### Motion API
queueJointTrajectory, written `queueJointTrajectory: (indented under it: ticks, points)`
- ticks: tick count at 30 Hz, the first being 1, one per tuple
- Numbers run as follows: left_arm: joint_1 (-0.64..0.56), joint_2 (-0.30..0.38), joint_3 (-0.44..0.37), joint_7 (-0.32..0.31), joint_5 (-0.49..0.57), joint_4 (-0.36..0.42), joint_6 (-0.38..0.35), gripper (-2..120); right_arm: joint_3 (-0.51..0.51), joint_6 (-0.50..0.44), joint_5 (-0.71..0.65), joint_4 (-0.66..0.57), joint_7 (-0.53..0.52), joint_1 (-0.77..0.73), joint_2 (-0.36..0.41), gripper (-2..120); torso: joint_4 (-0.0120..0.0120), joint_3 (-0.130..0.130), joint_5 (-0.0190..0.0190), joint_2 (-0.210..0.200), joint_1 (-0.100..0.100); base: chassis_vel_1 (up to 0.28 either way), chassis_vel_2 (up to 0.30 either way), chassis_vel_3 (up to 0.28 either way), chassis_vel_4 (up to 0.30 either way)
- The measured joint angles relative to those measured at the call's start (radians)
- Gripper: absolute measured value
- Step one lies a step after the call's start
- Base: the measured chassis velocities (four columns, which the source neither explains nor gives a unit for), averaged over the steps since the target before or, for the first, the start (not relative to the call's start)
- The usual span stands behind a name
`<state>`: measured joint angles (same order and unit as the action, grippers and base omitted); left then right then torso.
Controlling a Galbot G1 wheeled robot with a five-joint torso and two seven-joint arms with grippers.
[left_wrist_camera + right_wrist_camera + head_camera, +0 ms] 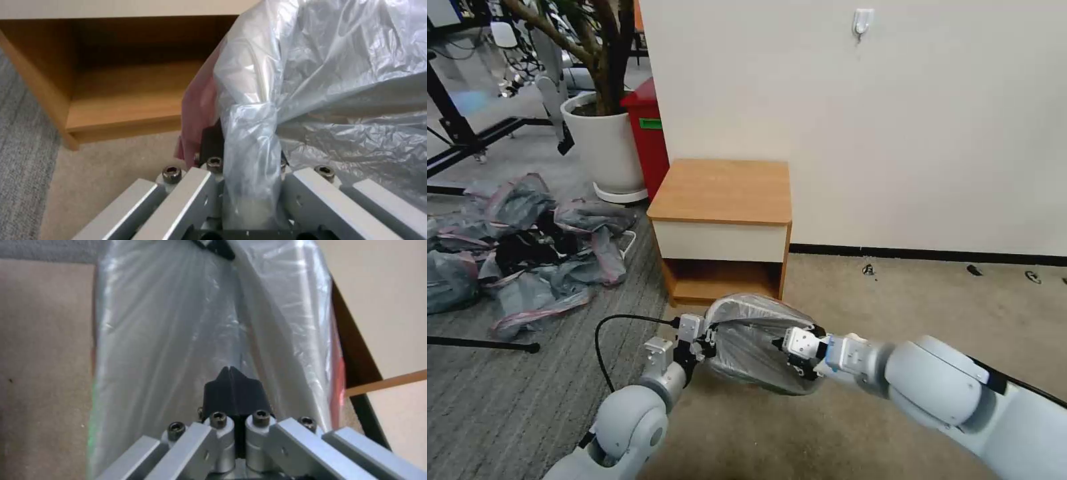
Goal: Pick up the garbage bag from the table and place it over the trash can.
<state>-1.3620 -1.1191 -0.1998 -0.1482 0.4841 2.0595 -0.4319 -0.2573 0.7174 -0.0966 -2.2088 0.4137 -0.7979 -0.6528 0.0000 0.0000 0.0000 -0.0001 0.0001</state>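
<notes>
The garbage bag [754, 333] is stretched low over the beige carpet, just in front of the table [720, 190]. My left gripper [710, 337] is shut on its left side. In the left wrist view a bunched fold of the garbage bag [333, 83], with the pink-red band beside it, runs between the closed jaws of the left gripper [247, 156]. My right gripper [780, 347] is shut on nothing at the right side. Seen from the right wrist, the right gripper [229, 373] is pressed shut against the taut garbage bag [178, 323]. The trash can is hidden.
A heap of similar grey-pink bags [527, 247] lies on the grey carpet to the left. A white plant pot [604, 143] and a red bin [650, 133] stand behind the table. A black cable [607, 340] loops by my left arm. The wall rises behind the table.
</notes>
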Motion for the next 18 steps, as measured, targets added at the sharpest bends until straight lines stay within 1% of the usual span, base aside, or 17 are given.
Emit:
queueJointTrajectory:
  ticks: [4, 8, 18]
  points:
    - [0.006, -0.004, 0.013, 0.0, -0.003, -0.005, 0.0, 3, -0.041, 0.0, 0.007, 0.049, 0.006, 0.045, -0.023, 0, 0.0001, 0.0, 0.0, 0.0, 0.0, 0.0, 0.0, 0.0, 0.0]
    - [0.014, -0.007, 0.022, 0.0, -0.004, -0.011, 0.0, 3, -0.054, -0.001, 0.025, 0.077, 0.014, 0.052, -0.039, 0, -0.0002, 0.0, -0.0001, 0.0, 0.0, 0.0, 0.0, 0.0, 0.0]
    - [0.027, -0.016, 0.04, 0.0, -0.007, -0.028, 0.005, 3, -0.035, -0.005, 0.081, 0.143, 0.027, 0.016, -0.072, 0, -0.0001, 0.0, 0.0, 0.0, 0.0, 0.0, 0.0, 0.0, 0.0]
